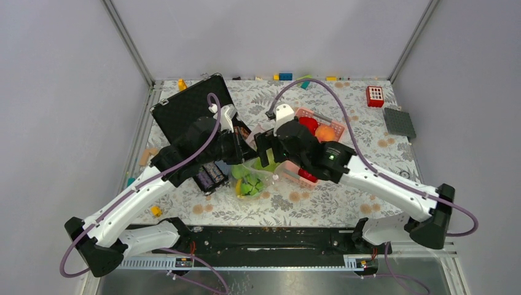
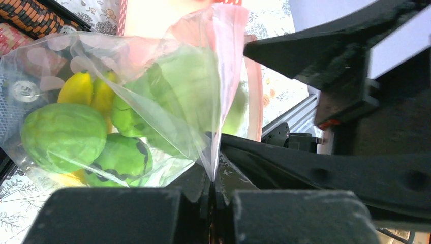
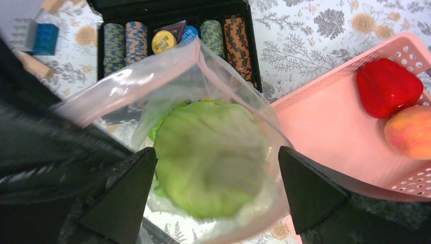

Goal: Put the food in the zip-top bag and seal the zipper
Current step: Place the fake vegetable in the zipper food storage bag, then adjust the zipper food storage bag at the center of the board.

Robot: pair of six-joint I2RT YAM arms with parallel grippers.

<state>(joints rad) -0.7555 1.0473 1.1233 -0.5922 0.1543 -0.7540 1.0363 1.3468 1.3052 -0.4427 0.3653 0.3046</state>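
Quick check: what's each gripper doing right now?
Left gripper: shut on the zip-top bag edge.
Right gripper: open, holding nothing, over the cabbage.

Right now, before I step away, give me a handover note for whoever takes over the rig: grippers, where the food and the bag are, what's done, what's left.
Left gripper: shut on the zip-top bag's edge, holding the mouth up and open.
Right gripper: open above the mouth, holding nothing.
In the bag: cabbage, banana, green round fruits.
In the pink basket: red fruit, orange fruit.
Done: part of the food is bagged.
Left: bag the basket's fruit, then press the zipper shut.
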